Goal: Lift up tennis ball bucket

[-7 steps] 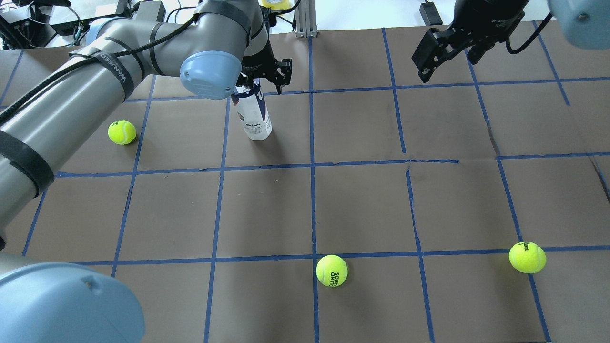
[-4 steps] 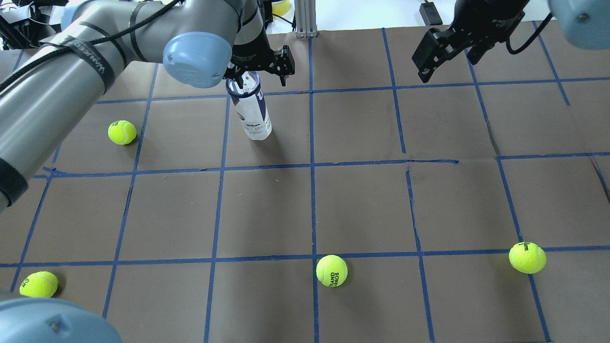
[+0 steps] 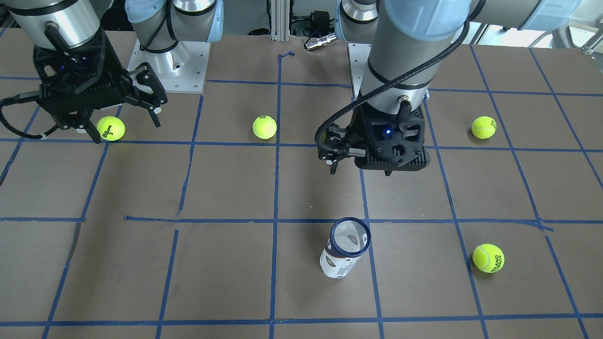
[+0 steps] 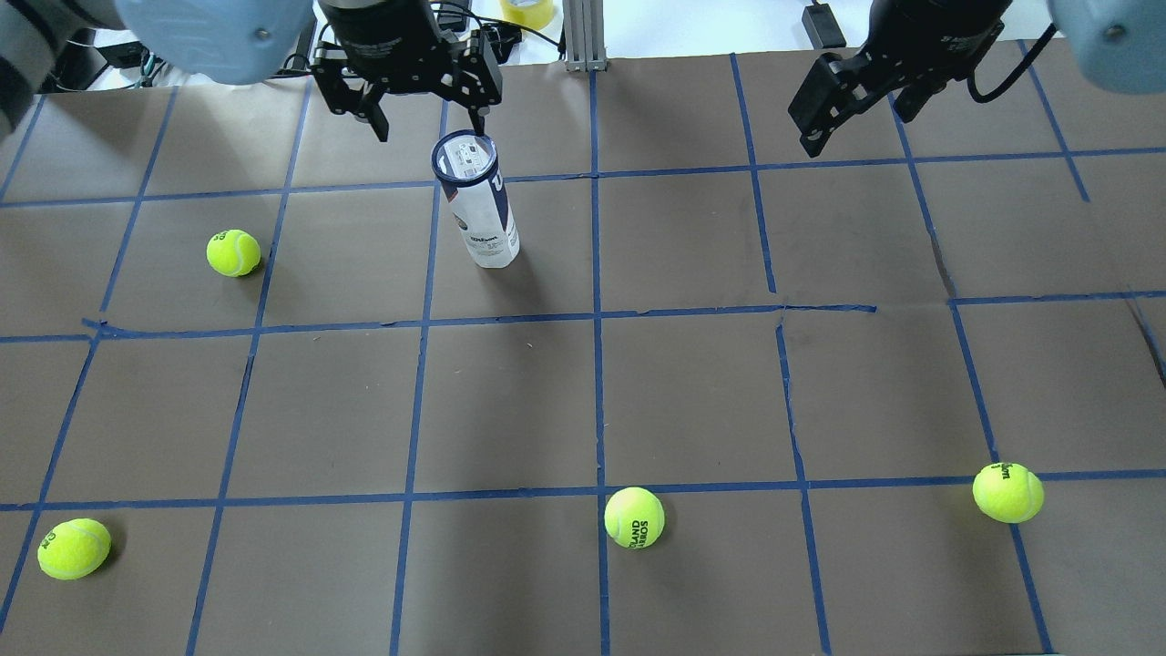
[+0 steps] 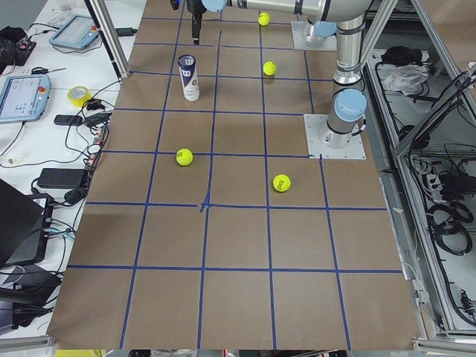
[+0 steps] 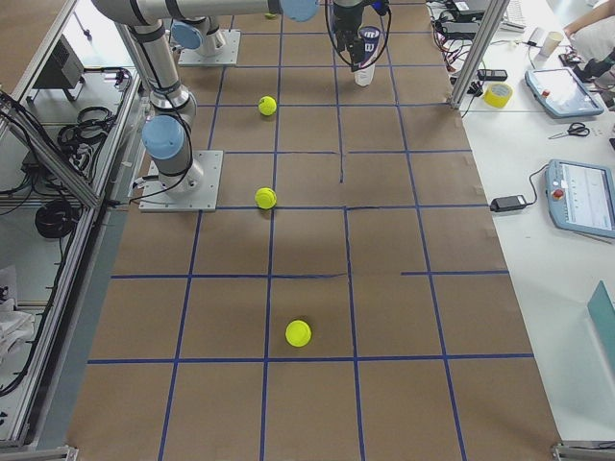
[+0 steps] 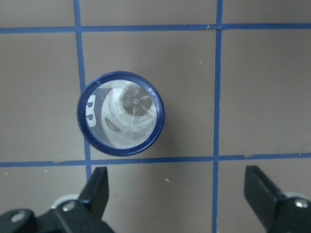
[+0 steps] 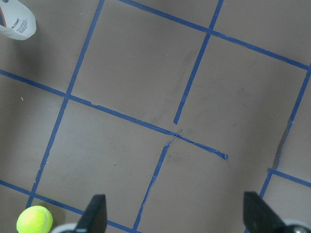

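The tennis ball bucket (image 4: 478, 205) stands upright on the brown table, white label, navy rim, open top. It also shows in the front view (image 3: 344, 249), the left side view (image 5: 189, 76) and the left wrist view (image 7: 121, 114). My left gripper (image 4: 428, 118) is open and empty, raised above the table, off the can's rim. In the left wrist view its fingers (image 7: 97, 187) stand wide apart and the can lies outside them. My right gripper (image 4: 852, 118) is open and empty, high over the far right; its wrist view shows the can's base (image 8: 17, 22) at the corner.
Several yellow-green tennis balls lie on the table: one left of the can (image 4: 233, 252), one at the near left (image 4: 74, 548), one near the middle front (image 4: 634, 517), one at the near right (image 4: 1007, 492). Blue tape lines grid the table (image 4: 692, 392).
My left gripper was around the can's top and has drawn up and away to the left. The left arm has swung to the top of the overhead view. The can and the right arm have not moved.
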You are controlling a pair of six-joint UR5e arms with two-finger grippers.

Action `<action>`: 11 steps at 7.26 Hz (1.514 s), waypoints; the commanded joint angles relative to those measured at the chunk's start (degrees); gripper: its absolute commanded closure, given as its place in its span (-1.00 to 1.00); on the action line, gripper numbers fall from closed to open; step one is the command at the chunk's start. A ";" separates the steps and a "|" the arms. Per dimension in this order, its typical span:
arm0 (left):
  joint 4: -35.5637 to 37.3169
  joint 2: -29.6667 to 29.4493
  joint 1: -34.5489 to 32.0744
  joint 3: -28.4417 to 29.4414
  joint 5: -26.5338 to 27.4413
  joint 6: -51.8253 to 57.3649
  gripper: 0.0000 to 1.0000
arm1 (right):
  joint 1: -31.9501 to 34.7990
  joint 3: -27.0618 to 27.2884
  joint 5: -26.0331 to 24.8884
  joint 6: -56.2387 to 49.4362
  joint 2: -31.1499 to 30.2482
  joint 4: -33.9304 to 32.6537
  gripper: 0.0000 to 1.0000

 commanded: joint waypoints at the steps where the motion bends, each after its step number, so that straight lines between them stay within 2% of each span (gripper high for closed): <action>1: -6.93 5.92 4.94 -1.37 0.11 6.68 -1.00 | 0.00 0.00 0.00 0.00 0.00 -0.07 -1.00; 3: -7.13 10.93 10.05 -8.11 -0.41 8.10 -1.00 | 0.00 0.00 0.00 0.00 0.00 0.01 -1.00; 6: -4.34 14.20 12.25 -13.14 -0.06 10.13 -1.00 | 0.00 0.00 0.00 0.00 0.00 0.01 -1.00; 11: -3.35 14.65 12.53 -14.30 0.02 10.13 -1.00 | 0.00 0.00 0.00 -0.09 0.00 0.10 -1.00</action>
